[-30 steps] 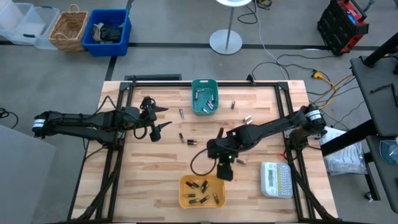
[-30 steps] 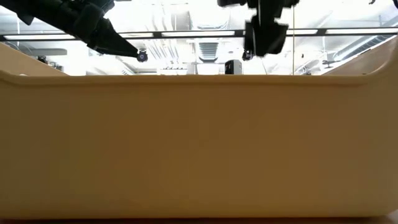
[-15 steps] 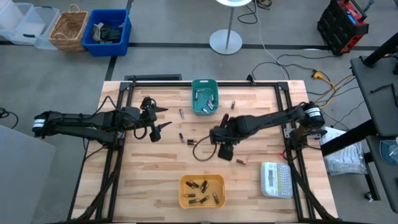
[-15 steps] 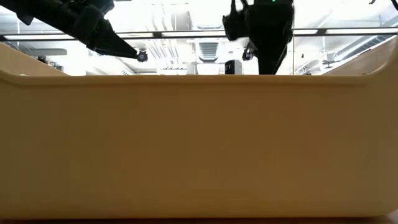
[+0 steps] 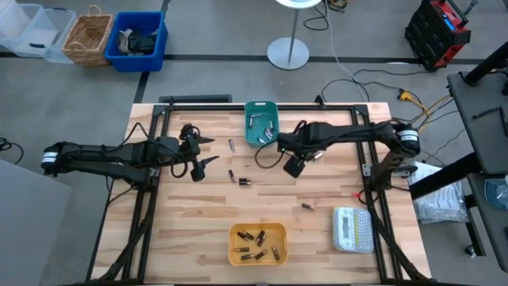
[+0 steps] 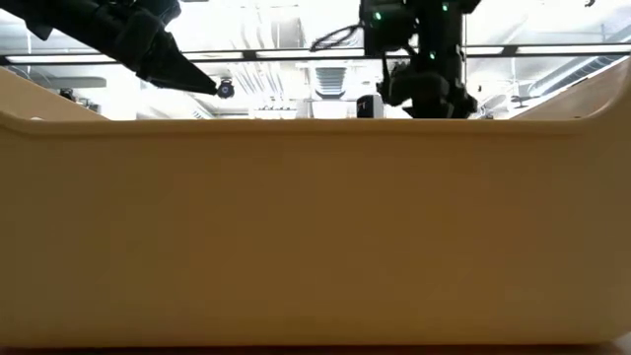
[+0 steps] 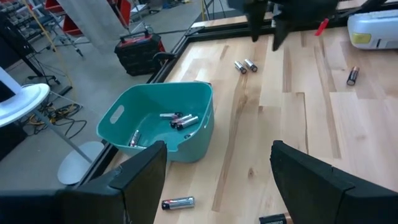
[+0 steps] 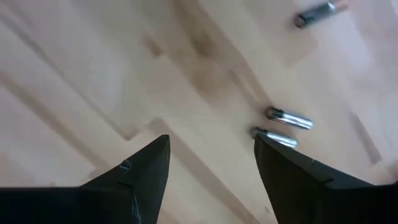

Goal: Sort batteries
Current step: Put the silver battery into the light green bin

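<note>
Batteries in three places on the wooden counter: seven lying loose, about four in the teal bin at the far edge, roughly six in the yellow bin at the near edge. Of the loose seven, one just left of the teal bin, one just right of it, a pair side by side a little further right, two close together near the middle of the counter, and one alone toward the white label maker in the near right corner. Two bins, one label maker, two arms. Left claw spread wide and holding nothing, hovering over the left half of the counter, well apart from both bins, pointing toward the teal bin as seen from its wrist. Right claw also spread and empty, held above the counter just right of the teal bin and close to the side-by-side pair; from its own wrist, that pair seen lying on the wood just beyond the fingers, with a third cell further off. No battery pinched by either claw.
</note>
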